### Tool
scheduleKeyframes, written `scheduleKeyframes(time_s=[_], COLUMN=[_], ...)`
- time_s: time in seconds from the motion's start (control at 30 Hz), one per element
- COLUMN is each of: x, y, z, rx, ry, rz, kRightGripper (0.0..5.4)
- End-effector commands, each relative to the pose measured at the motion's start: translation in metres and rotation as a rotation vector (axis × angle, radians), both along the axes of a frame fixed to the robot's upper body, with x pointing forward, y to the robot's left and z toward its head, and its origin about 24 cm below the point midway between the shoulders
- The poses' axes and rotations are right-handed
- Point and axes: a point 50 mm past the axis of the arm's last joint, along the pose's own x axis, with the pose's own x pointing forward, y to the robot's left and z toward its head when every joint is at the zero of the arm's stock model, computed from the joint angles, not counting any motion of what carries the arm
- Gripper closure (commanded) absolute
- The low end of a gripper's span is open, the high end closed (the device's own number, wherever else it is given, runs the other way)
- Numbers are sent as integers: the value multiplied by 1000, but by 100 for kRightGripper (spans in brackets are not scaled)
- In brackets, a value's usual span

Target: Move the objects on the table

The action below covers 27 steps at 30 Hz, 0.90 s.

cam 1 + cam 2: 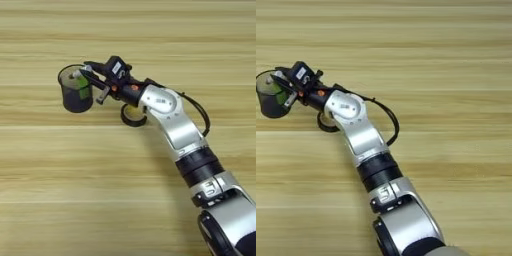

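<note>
Reach is long here: your right arm stretches diagonally from the bottom right across the worktop (45, 190), and its pincer (92, 75) sits at the rim of a dark translucent cup (75, 97) standing upright toward the left. One black finger lies across the cup's mouth, with something pale at its tip, possibly the marker's end going into the cup. The fingers are together, though you cannot tell from either view whether they are clamped on anything thin.

Greenish content shows through the cup wall, but what it is stays unclear. It may be that the cup serves as a collecting place, which would explain the pincer's position over its mouth.

Tape ring (133, 116) lies flat on the worktop just beside the cup, tucked under the wrist, so only its near arc and a hint of yellow show. No red-tipped pen can be made out anywhere. The elbow is cut off at the bottom edge.
</note>
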Motion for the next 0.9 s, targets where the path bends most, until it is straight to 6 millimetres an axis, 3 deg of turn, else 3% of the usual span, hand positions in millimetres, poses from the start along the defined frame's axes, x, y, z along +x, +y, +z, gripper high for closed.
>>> scheduleKeyframes(time_s=[0.03,0.9], x=[2,-6], y=[1,-26], z=[36,54], rx=[47,58], ry=[-131,-200], rz=[-3,-76], kRightGripper=[466,466])
